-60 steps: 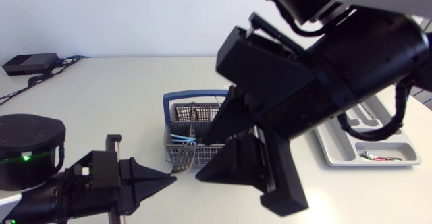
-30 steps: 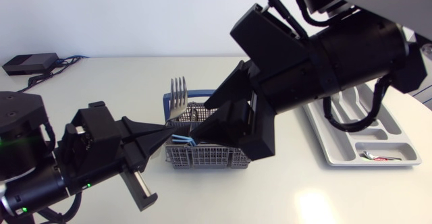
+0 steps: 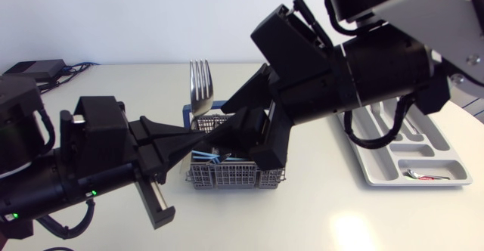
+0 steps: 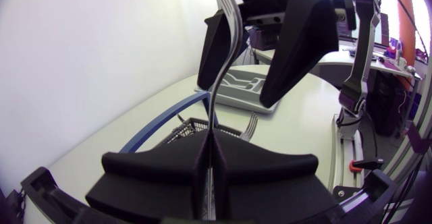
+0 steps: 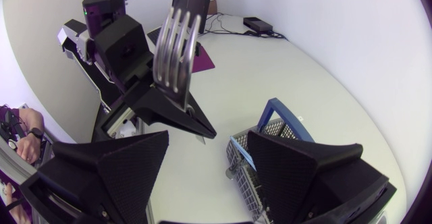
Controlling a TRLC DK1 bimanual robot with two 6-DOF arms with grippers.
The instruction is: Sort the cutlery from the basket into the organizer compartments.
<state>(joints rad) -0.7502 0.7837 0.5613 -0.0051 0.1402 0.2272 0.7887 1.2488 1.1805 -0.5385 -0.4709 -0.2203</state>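
Observation:
My left gripper (image 3: 198,134) is shut on the handle of a metal fork (image 3: 200,85), which stands upright with its tines up above the grey mesh basket (image 3: 234,177). In the left wrist view the fork (image 4: 226,42) rises from between the closed fingers (image 4: 169,173). My right gripper (image 3: 219,122) is open and faces the left one, with its fingers not yet around the fork's handle. From the right wrist the fork (image 5: 174,48) stands ahead of the open fingers (image 5: 108,177). The white organizer (image 3: 408,160) lies at the right.
The basket has a blue handle (image 3: 189,115) and holds blue-handled cutlery (image 3: 204,155). A small reddish item (image 3: 427,177) lies in the organizer's near compartment. At the back left there is a black box (image 3: 34,69) with cables.
My left gripper has risen and moved right, lifting the fork out above the basket. The right gripper has widened and drawn back to face the fork.

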